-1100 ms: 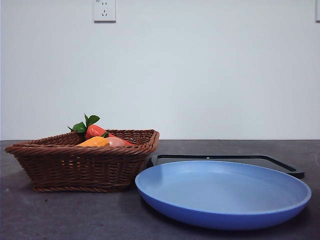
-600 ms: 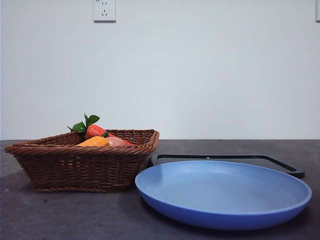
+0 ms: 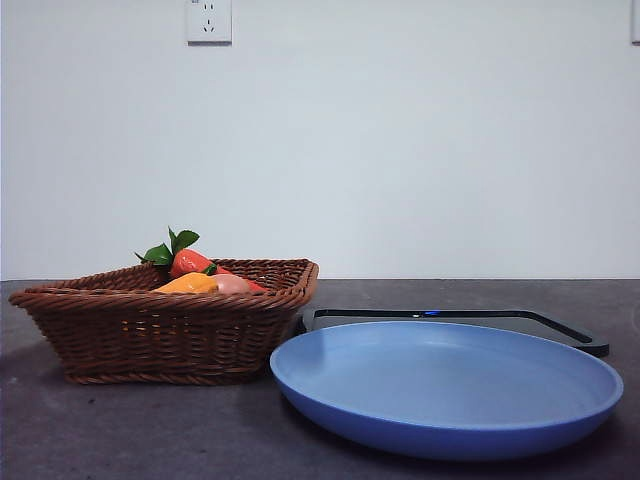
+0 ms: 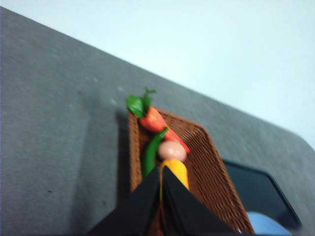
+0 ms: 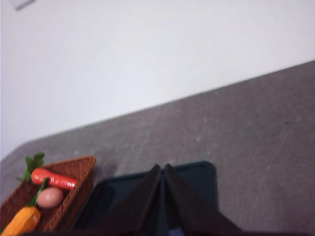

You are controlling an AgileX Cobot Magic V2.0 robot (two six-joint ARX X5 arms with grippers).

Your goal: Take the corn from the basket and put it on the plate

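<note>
The orange-yellow corn (image 3: 188,284) lies in the brown wicker basket (image 3: 150,330) at the left, beside a pinkish round item (image 3: 232,284) and a red-orange vegetable with green leaves (image 3: 185,260). The light-blue plate (image 3: 445,385) sits at the front right. Neither arm shows in the front view. My left gripper (image 4: 162,169) is shut and is held up short of the basket (image 4: 206,167), pointing nearly level towards it. My right gripper (image 5: 162,168) is shut too, held up short of the black tray (image 5: 197,182) and pointing nearly level towards it, with the corn (image 5: 22,220) and the basket (image 5: 74,189) off to one side.
A flat black tray (image 3: 560,330) lies behind the plate on the dark grey table (image 3: 120,430). A white wall with a socket (image 3: 209,20) stands behind. The basket and the plate nearly touch.
</note>
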